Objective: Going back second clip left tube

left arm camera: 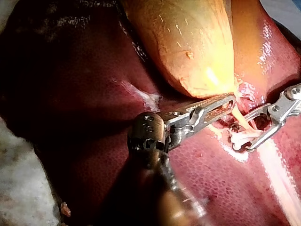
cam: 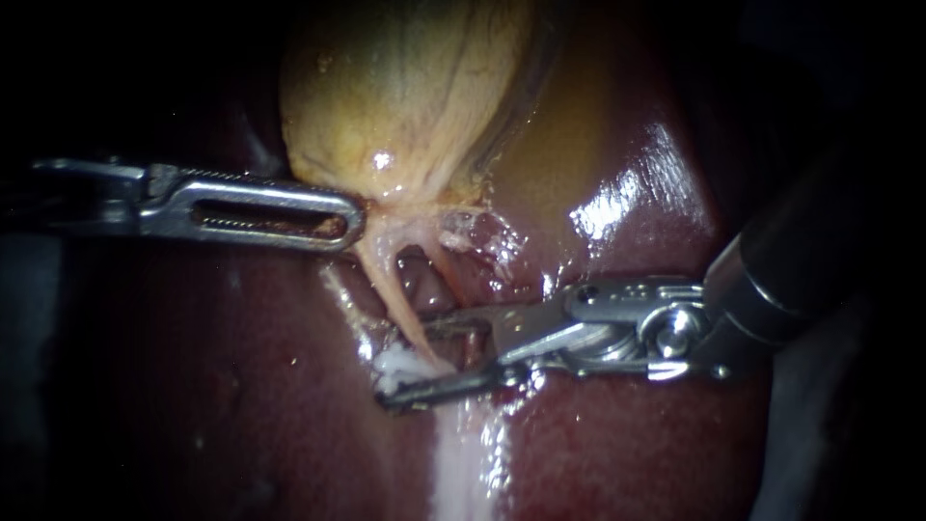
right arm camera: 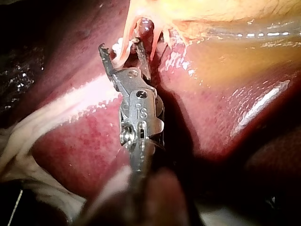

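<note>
**Right instrument** (cam: 407, 365)
- The shaft enters from the right of the endoscope view.
- The jaws stand open, with a clear gap from hinge to tips.
- The left tube (cam: 391, 289) passes through this gap.
- A white clip (cam: 395, 363) sits on the tube between the two jaws, close to their tips.
- It cannot be told whether either jaw touches the tube or the clip.
- The right wrist view confirms this: both jaws are spread, and the pale tube and the clip (right arm camera: 117, 48) lie between the tips.

**Left instrument** (cam: 349, 220)
- The shaft enters from the left of the endoscope view.
- The slotted, toothed jaws lie together and are closed on the narrow lower end of the gallbladder (cam: 405, 87).
- In the left wrist view, the tips meet the pale tissue at that end, just ahead of the point where the tubes leave it.
- The left instrument is near the right instrument, and the two are apart.

**Surrounding tissue**
- A second tube (cam: 449, 275) runs beside the left tube, on the side toward the right instrument's shaft, and passes behind one of its jaws.
- The liver (cam: 241, 386) lies under both instruments.
- A pale strip (cam: 463, 463) runs along the liver surface from under the right instrument's jaws, on the side away from the gallbladder.
</note>
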`<state>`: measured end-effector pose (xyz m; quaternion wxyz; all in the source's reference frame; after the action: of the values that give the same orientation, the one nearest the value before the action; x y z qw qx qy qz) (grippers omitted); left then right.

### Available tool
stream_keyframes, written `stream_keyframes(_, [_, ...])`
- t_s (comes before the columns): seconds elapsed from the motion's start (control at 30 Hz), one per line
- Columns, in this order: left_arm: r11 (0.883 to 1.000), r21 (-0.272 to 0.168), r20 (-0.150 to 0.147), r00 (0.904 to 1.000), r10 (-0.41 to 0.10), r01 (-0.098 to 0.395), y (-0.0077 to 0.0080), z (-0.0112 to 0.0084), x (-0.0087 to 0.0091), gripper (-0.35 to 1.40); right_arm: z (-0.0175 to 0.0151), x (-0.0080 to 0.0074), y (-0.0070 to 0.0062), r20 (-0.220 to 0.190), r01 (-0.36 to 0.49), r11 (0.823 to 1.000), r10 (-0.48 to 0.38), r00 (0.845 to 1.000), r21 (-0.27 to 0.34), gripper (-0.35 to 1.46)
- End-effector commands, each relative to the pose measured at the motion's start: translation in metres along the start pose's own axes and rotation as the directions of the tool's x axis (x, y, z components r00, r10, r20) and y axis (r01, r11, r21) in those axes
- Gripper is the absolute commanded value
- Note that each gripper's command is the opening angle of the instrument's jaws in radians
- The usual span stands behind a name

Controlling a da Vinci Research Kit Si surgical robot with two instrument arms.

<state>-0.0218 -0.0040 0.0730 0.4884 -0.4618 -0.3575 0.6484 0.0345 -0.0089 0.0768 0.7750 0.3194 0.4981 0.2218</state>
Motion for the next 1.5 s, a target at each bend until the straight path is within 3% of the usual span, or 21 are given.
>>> stream_keyframes(0.03, [1.0,0.0,0.0,1.0,0.0,0.0,0.0,0.0,0.0,-0.35,-0.0001,-0.0001,-0.0001,0.0,0.001,1.0,-0.001,1.0,0.002,0.49])
stream_keyframes(0.33, [1.0,-0.001,0.001,1.0,0.001,-0.001,-0.0001,-0.0002,0.0,-0.35,-0.0041,-0.0002,-0.0012,0.005,0.028,0.999,-0.029,1.0,0.022,0.49])
stream_keyframes(0.5, [1.0,-0.001,0.001,1.0,0.001,-0.001,-0.0002,-0.0001,0.0,-0.35,-0.0075,0.0012,-0.0017,0.007,0.086,0.996,-0.086,0.996,0.037,0.49])
stream_keyframes(0.93, [1.0,0.0,0.0,1.0,0.001,-0.001,-0.0002,0.0,-0.0001,-0.35,-0.0157,0.0044,-0.0013,-0.009,0.174,0.985,-0.174,0.985,-0.009,0.49])
stream_keyframes(1.2, [1.0,0.003,-0.002,1.0,0.003,-0.003,-0.0006,0.0006,-0.0003,-0.35,-0.0166,0.0047,-0.0015,-0.01,0.186,0.982,-0.187,0.982,-0.012,0.49])
stream_keyframes(1.5, [1.0,0.016,0.003,0.9999,0.013,-0.013,-0.0028,0.0034,-0.0011,-0.35,-0.0166,0.0046,-0.0016,-0.01,0.187,0.982,-0.187,0.982,-0.013,0.49])
